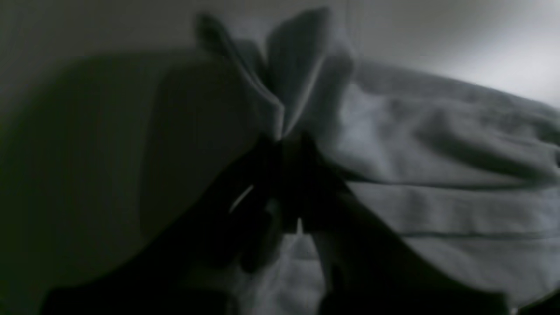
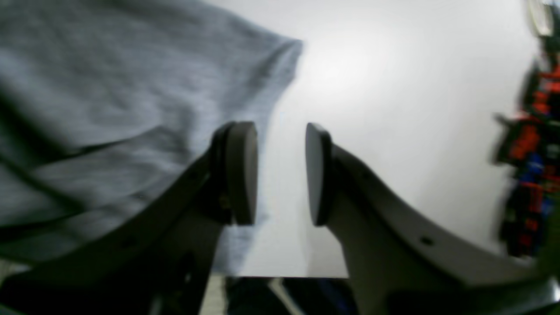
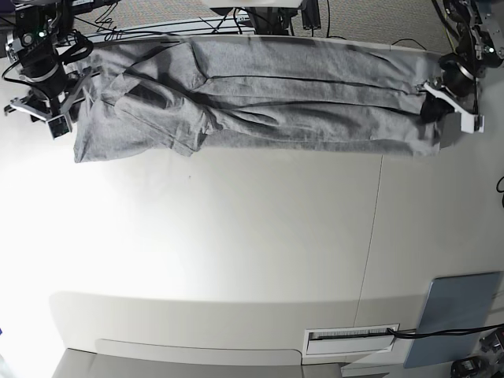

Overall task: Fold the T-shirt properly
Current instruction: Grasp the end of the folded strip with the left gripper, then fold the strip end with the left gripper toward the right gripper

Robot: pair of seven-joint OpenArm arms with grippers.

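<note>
The light grey T-shirt (image 3: pixel 260 94) lies stretched in a long wrinkled band across the far part of the white table, plain side up. My left gripper (image 3: pixel 431 106) is at the shirt's right end. In the dark left wrist view it (image 1: pixel 283 138) is shut on a pinched fold of the T-shirt (image 1: pixel 437 144). My right gripper (image 3: pixel 38 114) is beside the shirt's left end. In the right wrist view it (image 2: pixel 278 173) is open with only bare table between the pads, and the T-shirt's edge (image 2: pixel 109 109) lies just left of the left pad (image 2: pixel 240 173).
The white table (image 3: pixel 236 252) has a seam (image 3: pixel 378 228) running front to back. A grey-blue pad (image 3: pixel 457 311) lies at the front right, with a label strip (image 3: pixel 350 336) beside it. Cables (image 3: pixel 118 12) run along the far edge. Red and blue parts (image 2: pixel 529 166) show at the right.
</note>
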